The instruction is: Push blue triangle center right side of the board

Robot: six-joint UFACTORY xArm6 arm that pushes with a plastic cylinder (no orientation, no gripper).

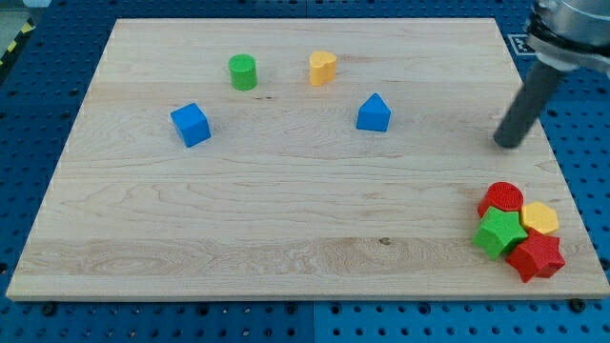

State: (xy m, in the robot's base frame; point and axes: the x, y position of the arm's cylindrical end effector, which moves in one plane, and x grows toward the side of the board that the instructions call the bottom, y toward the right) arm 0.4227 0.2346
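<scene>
Blue triangle (374, 113) is sitting on the desk (286, 219), upper middle. The tip (506, 145) is resting well to its right, apart. No fingers showing, just a rod. Yellow block (323, 68) is sitting up-left of the triangle.

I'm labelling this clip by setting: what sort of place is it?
Probably a robotics lab bench: a wooden board on a blue perforated table, small coloured blocks like the blue triangle, and my tip near the view's right edge.
</scene>
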